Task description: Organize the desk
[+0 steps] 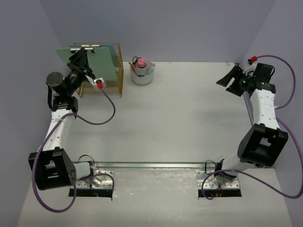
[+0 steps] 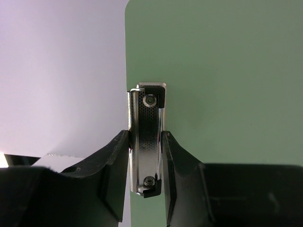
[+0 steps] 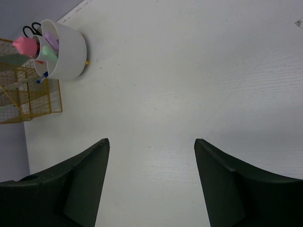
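Observation:
The white desk (image 1: 180,123) fills the top view between lavender walls. My left gripper (image 1: 81,60) is at the back left, shut on the metal clip (image 2: 147,139) of a green clipboard (image 1: 92,61); it holds the board over a yellow wire rack (image 1: 116,80). In the left wrist view the green board (image 2: 218,71) fills the right side and the clip sits between my fingers. My right gripper (image 1: 232,80) is raised at the back right, open and empty; its wrist view shows bare desk (image 3: 189,85) between the fingers.
A white round cup (image 1: 142,75) with scissors, pens and a pink bottle stands next to the rack; it also shows in the right wrist view (image 3: 66,49). A blue board stands in the rack behind the green one. A metal rail (image 1: 151,165) runs along the front edge.

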Tool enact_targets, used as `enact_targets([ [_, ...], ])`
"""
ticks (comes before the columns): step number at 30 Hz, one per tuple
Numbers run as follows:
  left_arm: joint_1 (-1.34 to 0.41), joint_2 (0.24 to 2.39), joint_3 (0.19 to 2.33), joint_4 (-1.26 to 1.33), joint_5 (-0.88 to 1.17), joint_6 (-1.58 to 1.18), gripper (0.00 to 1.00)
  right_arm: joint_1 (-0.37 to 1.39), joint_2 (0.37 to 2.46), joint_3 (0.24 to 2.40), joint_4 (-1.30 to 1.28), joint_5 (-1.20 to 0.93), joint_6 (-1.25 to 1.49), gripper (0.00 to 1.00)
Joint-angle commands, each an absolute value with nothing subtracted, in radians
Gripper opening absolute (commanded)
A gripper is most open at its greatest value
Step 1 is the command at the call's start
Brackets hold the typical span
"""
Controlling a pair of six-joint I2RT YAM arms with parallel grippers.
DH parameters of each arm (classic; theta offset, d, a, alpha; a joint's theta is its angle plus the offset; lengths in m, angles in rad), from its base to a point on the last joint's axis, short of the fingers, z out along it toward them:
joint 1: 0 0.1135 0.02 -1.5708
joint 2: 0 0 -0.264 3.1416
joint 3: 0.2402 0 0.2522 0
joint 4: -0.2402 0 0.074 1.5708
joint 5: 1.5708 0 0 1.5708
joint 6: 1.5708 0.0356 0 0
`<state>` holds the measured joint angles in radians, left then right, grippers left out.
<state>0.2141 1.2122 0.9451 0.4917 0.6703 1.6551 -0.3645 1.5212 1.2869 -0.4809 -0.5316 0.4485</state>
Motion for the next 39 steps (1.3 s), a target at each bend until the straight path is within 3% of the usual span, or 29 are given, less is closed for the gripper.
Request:
enact_targets([
  [1,0.232,1.232,0.963,0.648,0.73,1.706,0.0,-0.368,1.531,1.313,-0.477,-0.532,0.449,0.73],
  [8,0.256,1.296,0.956,0.66,0.734,1.696,0.0,-0.368,1.531,1.312,-0.477,-0.527,0.442,0.73],
  [22,0.272,1.486,1.209,0.219,0.765,1.766,0.0,-0.368,1.552,1.315,-0.479,-0.535,0.456,0.73],
  [29,0.273,1.619,1.301,0.17,0.784,1.786,0.03,-0.368,1.561,1.31,-0.477,-0.538,0.456,0.73],
  [31,0.273,1.641,1.314,0.16,0.8,1.795,0.12,-0.368,1.563,1.311,-0.478,-0.538,0.457,0.73],
  [32,0.273,1.657,1.323,0.142,0.803,1.802,0.25,-0.368,1.564,1.313,-0.479,-0.538,0.457,0.73],
  [33,0.273,1.661,1.327,0.131,0.804,1.808,0.29,-0.368,1.565,1.314,-0.479,-0.538,0.457,0.73],
  [34,0.273,1.675,1.332,0.113,0.805,1.82,0.42,-0.368,1.565,1.315,-0.479,-0.538,0.456,0.73],
  [35,0.273,1.695,1.337,0.088,0.807,1.837,0.63,-0.368,1.566,1.315,-0.48,-0.538,0.454,0.73],
  [37,0.271,1.709,1.342,0.065,0.798,1.848,0.75,-0.368,1.567,1.315,-0.48,-0.538,0.453,0.73],
  [39,0.267,1.735,1.352,0.033,0.782,1.851,0.8,-0.368,1.569,1.316,-0.482,-0.538,0.453,0.72],
])
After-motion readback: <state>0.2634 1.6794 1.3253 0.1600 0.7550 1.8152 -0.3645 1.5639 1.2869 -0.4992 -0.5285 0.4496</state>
